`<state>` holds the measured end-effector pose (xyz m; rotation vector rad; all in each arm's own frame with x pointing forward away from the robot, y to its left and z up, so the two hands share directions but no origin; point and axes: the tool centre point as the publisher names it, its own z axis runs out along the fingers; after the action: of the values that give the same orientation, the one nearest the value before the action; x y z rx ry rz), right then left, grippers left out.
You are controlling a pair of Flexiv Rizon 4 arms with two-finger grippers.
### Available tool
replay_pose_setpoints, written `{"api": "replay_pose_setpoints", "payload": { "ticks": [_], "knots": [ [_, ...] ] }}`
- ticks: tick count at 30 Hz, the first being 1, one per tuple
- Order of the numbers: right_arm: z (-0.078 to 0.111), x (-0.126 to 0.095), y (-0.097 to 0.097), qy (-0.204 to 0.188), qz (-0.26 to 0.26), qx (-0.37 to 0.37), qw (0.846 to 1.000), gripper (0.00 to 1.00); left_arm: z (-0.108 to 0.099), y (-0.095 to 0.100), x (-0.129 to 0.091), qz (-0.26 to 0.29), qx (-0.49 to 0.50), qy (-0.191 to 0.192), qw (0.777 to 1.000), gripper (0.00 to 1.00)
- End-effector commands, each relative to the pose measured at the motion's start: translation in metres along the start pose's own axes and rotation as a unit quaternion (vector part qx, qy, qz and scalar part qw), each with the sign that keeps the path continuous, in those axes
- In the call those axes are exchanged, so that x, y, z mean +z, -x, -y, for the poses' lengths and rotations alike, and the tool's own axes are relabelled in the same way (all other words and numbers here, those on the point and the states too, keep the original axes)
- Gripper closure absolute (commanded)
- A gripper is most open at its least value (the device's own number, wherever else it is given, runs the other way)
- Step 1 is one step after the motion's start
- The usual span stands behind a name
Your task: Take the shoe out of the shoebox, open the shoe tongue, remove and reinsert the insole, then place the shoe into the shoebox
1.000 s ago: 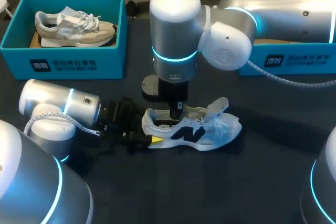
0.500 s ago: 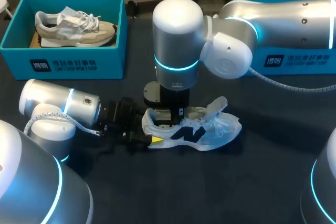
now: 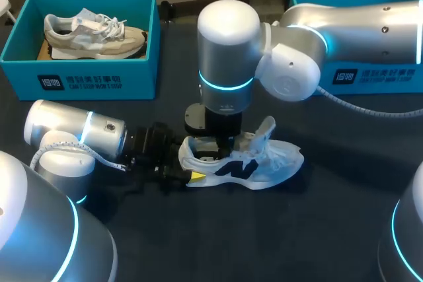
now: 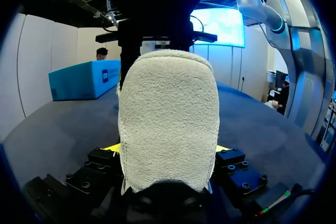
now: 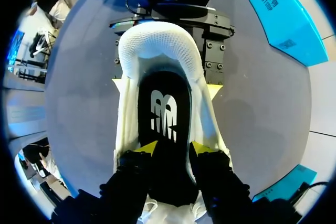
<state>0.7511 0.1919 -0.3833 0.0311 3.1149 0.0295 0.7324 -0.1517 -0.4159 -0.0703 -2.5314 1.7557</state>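
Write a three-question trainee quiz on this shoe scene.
1. True or false: the left end effector grips the white shoe at its heel.
2. The shoebox holding the beige shoe is: A red, B teal, C white.
3. Fill in: the insole showing inside the white shoe is ___ in colour.
Key: 1 true; 2 B; 3 black.

Furniture: table (image 3: 310, 229), dark plain top, matte, flat | Condition: no marks or seams seen on the near part | Light: even, from above; soft shadows under standing objects; pale sheen in right wrist view
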Motion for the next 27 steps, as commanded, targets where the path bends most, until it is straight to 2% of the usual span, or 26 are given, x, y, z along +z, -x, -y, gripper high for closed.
{"api": "replay_pose_setpoints", "payload": {
  "ticks": [1, 11, 23, 25, 27],
  "knots": [
    [-0.003, 0.009, 0.004, 0.002, -0.001, -0.001, 1.000, 0.61, -0.003, -0.001, 0.002, 0.000, 0.000, 0.000, 1.000, 1.00],
    [-0.011, 0.032, 0.002, 0.003, -0.021, -0.015, 1.000, 0.60, -0.003, -0.001, 0.002, 0.000, 0.000, 0.000, 1.000, 1.00],
    [-0.011, 0.066, -0.014, 0.003, -0.058, 0.001, 0.998, 0.69, -0.003, -0.001, 0.002, 0.000, 0.000, 0.000, 1.000, 1.00],
    [-0.011, 0.072, -0.019, 0.004, -0.069, 0.004, 0.998, 0.82, -0.003, -0.001, 0.002, 0.000, 0.000, 0.000, 1.000, 1.00],
    [-0.010, 0.077, -0.025, 0.003, -0.081, 0.008, 0.997, 1.00, -0.003, -0.001, 0.002, 0.000, 0.000, 0.000, 1.000, 1.00]
  ]
}}
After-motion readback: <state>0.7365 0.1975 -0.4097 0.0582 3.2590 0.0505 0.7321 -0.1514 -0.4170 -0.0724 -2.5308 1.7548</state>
